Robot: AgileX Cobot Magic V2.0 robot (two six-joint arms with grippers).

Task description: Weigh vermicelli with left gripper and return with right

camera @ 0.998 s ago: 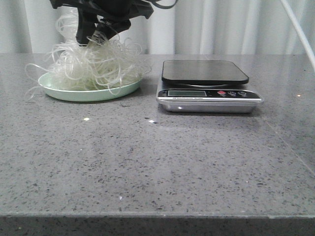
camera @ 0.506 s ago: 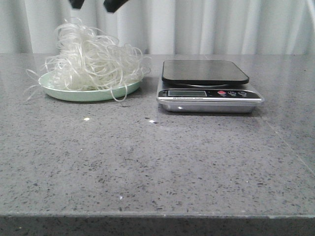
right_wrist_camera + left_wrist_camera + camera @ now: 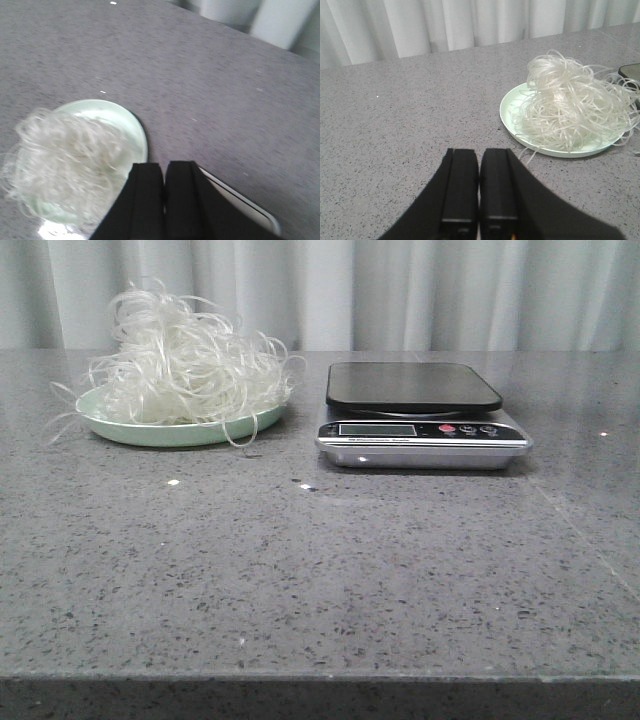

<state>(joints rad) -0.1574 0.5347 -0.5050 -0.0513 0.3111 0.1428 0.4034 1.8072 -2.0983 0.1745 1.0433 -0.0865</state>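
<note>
Gone from the front view are the black fingertips that hung above the noodles half a second ago; no arm shows there at all. The vermicelli (image 3: 185, 362) sits heaped on the pale green plate (image 3: 150, 432) at the far left of the grey speckled tabletop (image 3: 320, 570), with loose strands spilling over the rim. Just to the right of the plate stands the kitchen scale (image 3: 420, 415), its dark platform bare. In the left wrist view the left gripper (image 3: 479, 187) has its fingers pressed together with nothing between them, well apart from the plate. The right gripper (image 3: 164, 197) also has its fingers closed and empty, hovering above the gap between plate and scale. White curtains (image 3: 400, 290) hang behind.
</note>
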